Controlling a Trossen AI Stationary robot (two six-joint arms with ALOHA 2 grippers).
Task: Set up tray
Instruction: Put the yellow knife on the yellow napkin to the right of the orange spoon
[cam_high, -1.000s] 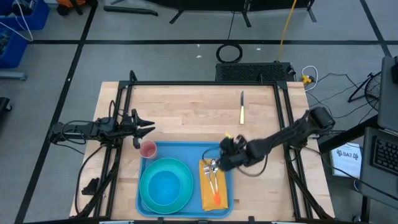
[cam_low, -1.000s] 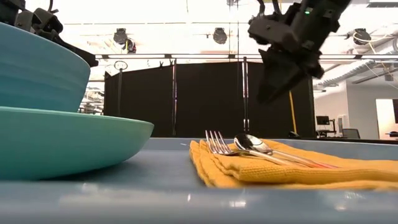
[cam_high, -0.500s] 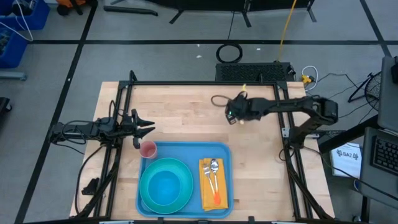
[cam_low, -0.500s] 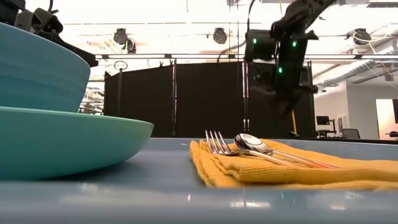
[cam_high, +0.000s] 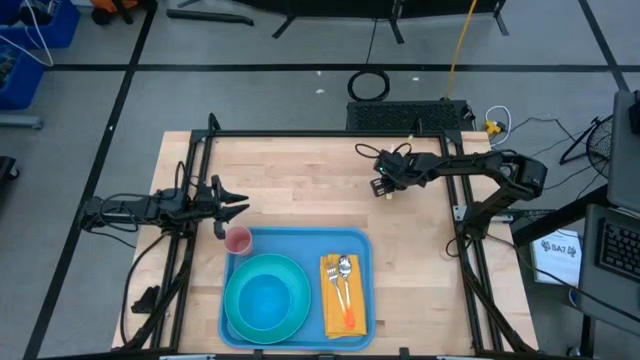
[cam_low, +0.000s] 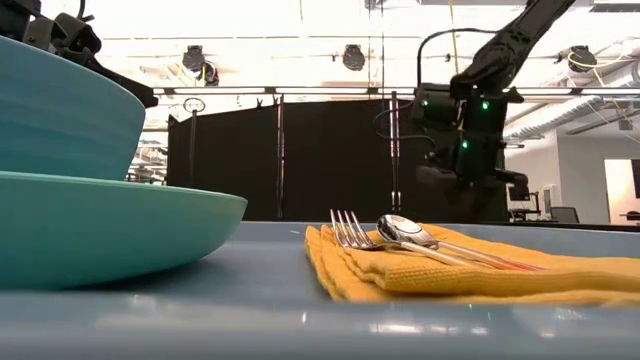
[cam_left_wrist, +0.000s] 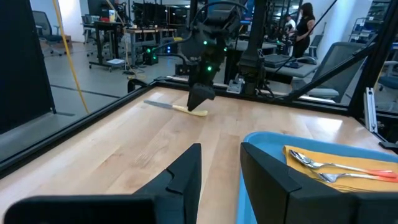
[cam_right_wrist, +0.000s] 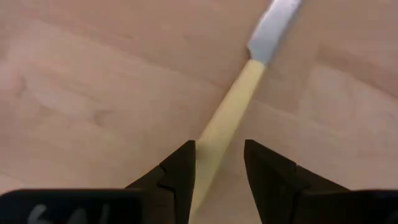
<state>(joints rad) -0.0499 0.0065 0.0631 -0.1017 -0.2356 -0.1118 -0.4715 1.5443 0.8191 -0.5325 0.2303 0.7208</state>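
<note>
Between the right gripper's (cam_right_wrist: 219, 180) spread fingers (cam_right_wrist: 180, 171) lies the yellow handle of a knife (cam_right_wrist: 233, 109), not yet pinched; the blade runs on ahead of the gripper over the bare wooden table (cam_high: 300, 180). Well back from this gripper, toward the near edge, sits the light-blue tray (cam_high: 298, 240), already carrying a teal plate (cam_high: 266, 298) with a bowl on it and a yellow napkin (cam_high: 343, 297) on which a fork (cam_low: 352, 233) and spoon (cam_low: 408, 232) lie side by side. A small pink cup (cam_high: 238, 240) stands at the tray's far-left corner. Beyond that, the left gripper (cam_high: 235, 205) waits beside the tray with its fingers parted and nothing between them. By my reading the setting is mostly done; the knife is left to pick up and lay on the tray.
</note>
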